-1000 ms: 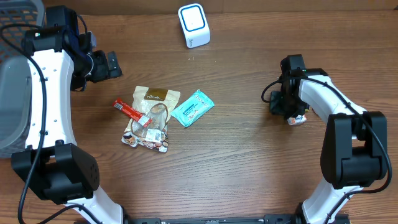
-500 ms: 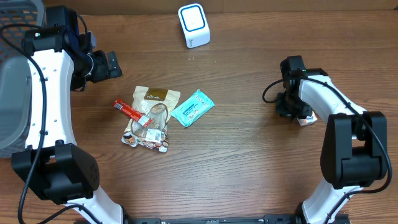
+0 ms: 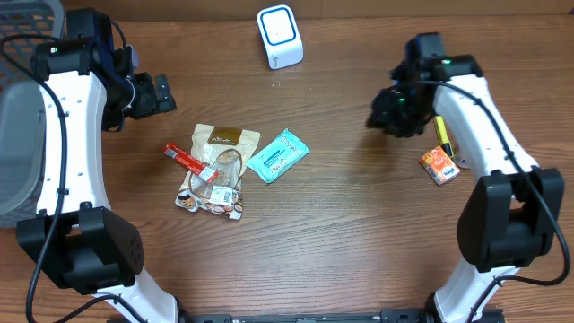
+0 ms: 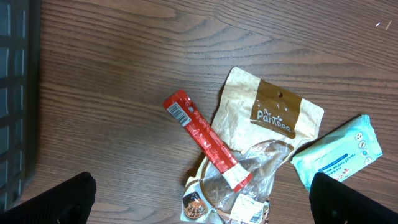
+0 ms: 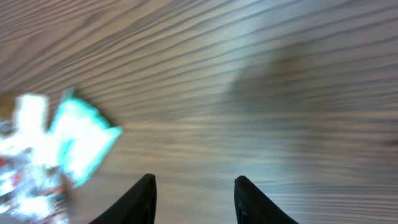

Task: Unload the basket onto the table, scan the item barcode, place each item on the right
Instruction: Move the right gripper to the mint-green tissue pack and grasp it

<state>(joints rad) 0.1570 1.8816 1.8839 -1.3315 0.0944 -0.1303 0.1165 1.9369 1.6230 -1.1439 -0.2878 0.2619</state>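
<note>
A white and blue barcode scanner (image 3: 280,36) stands at the back of the table. On the table's right side a small orange packet (image 3: 439,166) lies free. My right gripper (image 3: 381,115) hovers up and to the left of it, open, with only bare wood between its fingers (image 5: 140,199). Left of centre lie a beige pouch (image 3: 221,144), a red stick pack (image 3: 190,161) and a teal wipes pack (image 3: 277,154). My left gripper (image 3: 166,92) hangs wide open behind that pile; its view looks down on the red stick pack (image 4: 205,140) and pouch (image 4: 273,118).
A grey bin (image 3: 18,152) and a dark mesh basket (image 3: 27,22) stand at the left edge. The teal pack (image 5: 84,143) shows blurred at the left of the right wrist view. Bare wood lies between the pile and the orange packet.
My right gripper has let go of the orange packet, which stays on the table, and has risen and swung back and to the left. The left arm has not moved.
</note>
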